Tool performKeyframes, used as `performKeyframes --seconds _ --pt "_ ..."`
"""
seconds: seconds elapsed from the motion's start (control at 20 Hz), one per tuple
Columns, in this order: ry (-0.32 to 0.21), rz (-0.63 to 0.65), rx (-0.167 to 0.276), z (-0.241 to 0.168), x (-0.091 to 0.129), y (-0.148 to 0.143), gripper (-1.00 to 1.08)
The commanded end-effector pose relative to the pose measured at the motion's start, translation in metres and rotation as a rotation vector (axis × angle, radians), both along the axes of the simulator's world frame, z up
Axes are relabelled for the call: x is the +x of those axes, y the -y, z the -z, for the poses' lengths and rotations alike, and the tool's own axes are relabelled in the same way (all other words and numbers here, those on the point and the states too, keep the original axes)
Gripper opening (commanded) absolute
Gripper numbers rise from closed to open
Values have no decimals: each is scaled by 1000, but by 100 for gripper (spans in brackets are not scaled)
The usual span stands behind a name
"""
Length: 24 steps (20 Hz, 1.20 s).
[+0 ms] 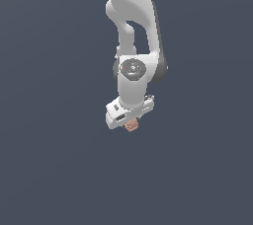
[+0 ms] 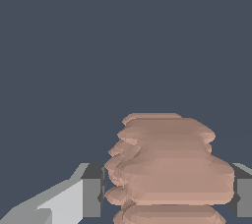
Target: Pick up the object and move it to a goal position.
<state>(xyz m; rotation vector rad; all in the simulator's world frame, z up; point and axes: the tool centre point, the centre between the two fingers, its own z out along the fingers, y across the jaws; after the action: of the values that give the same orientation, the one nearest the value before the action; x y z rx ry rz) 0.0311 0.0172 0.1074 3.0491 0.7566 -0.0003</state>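
The object (image 1: 131, 125) is a small lumpy pinkish-brown block that peeks out under the white gripper (image 1: 129, 122) in the exterior view. In the wrist view the object (image 2: 170, 166) fills the space between the two fingers (image 2: 91, 196). Its ridged sides touch both dark pads. The gripper is shut on the object. The white hand hides most of the block in the exterior view. I cannot tell from these frames whether the block rests on the surface or is lifted.
The white arm (image 1: 132, 31) reaches down from the top of the exterior view. A plain dark grey-blue surface (image 1: 49, 169) lies all around. No other objects or marks show.
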Motion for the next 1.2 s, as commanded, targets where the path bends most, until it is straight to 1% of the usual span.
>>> performKeyframes --seconds 0.0,0.75,1.15 --pt "1 -1 0 -23 3 0 -100" --pt "1 -1 1 -188 23 -2 -100" --pt "1 -1 1 -262 33 -2 -100"
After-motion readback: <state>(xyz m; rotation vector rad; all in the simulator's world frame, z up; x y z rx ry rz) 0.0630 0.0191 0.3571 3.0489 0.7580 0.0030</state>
